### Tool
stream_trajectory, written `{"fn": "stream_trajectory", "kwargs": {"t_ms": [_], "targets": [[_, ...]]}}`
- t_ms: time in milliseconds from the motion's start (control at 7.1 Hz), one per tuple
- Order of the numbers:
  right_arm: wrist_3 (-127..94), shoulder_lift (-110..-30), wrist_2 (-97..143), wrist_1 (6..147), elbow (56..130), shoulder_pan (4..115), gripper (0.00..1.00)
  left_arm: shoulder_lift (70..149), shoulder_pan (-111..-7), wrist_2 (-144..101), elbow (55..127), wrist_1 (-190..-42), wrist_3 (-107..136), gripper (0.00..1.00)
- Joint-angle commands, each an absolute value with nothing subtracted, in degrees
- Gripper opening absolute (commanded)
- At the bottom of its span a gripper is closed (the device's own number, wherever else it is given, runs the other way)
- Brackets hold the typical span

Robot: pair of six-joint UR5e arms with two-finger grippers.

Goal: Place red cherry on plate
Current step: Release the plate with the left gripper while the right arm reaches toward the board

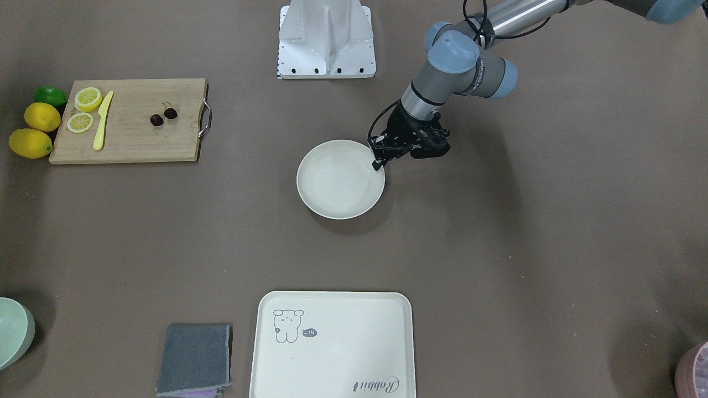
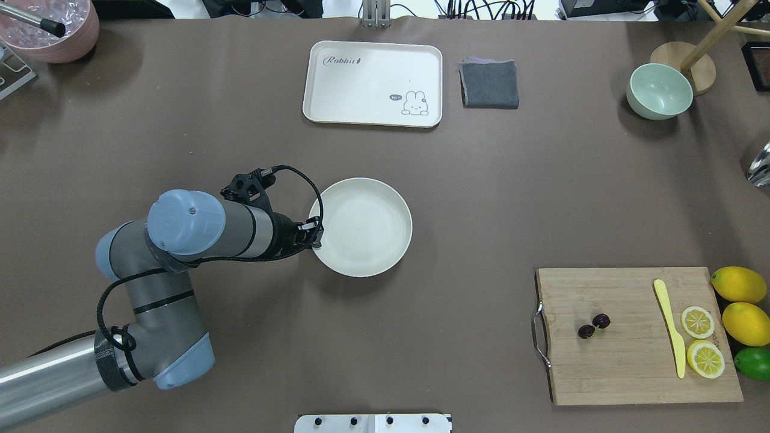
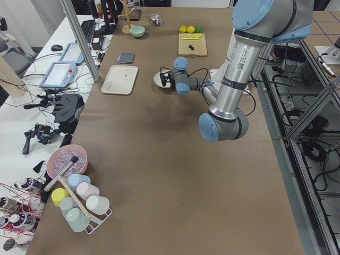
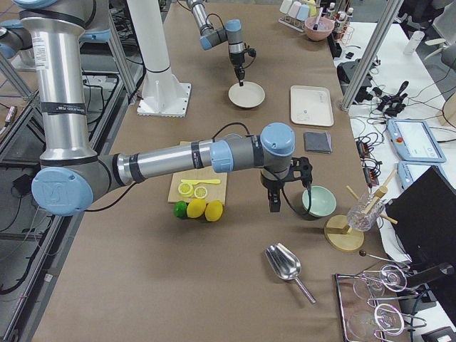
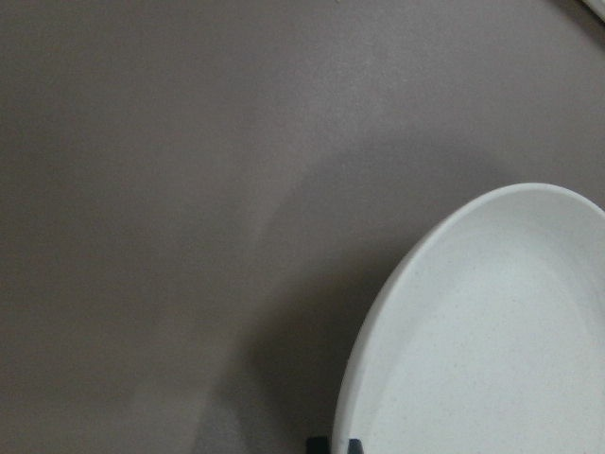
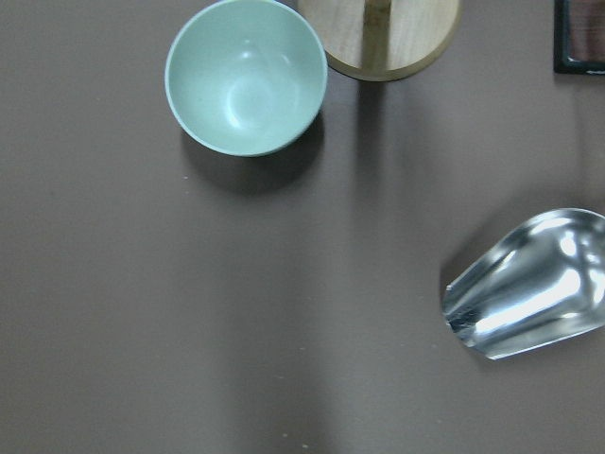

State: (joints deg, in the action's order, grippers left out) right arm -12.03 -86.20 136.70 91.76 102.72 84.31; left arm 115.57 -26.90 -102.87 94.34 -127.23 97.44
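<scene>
risk: plate (image 1: 337,185) may be dragged by left gripper (image 1: 379,163), clamped on rim; right gripper (image 4: 273,205) is open.

The tray (image 2: 367,84) says "Rabbit" in one corner, and a tiny "hi" bubble sits beside its cartoon animal.

- Overhead: behind the robot, looking forward and down over the whole desk (image 2: 180,120).
- Front: opposite side, steeply down; shares plate (image 1: 340,182) and board (image 1: 133,138).
- Side views: from the desk ends, looking lengthwise.
- Left wrist: close on the plate rim.
- Right wrist: straight down, near the bowl (image 6: 246,76).
</scene>
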Motion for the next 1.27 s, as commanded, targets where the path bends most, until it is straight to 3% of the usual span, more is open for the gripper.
{"fn": "stream_trajectory", "kwargs": {"t_ms": [0, 141, 282, 423, 563, 1127], "targets": [[-29.02, -83.51, 133.09, 91.32, 109.57, 73.10, 1.00, 115.49, -26.81, -102.83, 93.96, -126.39, 96.95, 0.00], [-36.66, -82.63, 130.28, 86.88, 109.86, 67.56, 1.00, 115.58, -26.81, -102.92, 93.96, -125.60, 96.68, 0.15], [-45.18, -82.79, 126.77, 80.48, 109.69, 63.15, 1.00, 115.58, -26.98, -102.92, 94.13, -124.73, 96.68, 0.51], [-48.40, -82.71, 125.52, 78.85, 109.86, 60.15, 1.00, 115.66, -27.42, -102.92, 94.48, -124.63, 96.68, 0.79], [-48.78, -82.71, 125.16, 78.84, 109.86, 58.46, 1.00, 115.75, -29.08, -103.27, 94.83, -124.63, 96.59, 0.98], [-69.88, -88.13, 114.82, 75.94, 118.45, 42.85, 1.00, 113.56, -41.72, -108.89, 94.31, -124.19, 76.57, 0.98]]}}
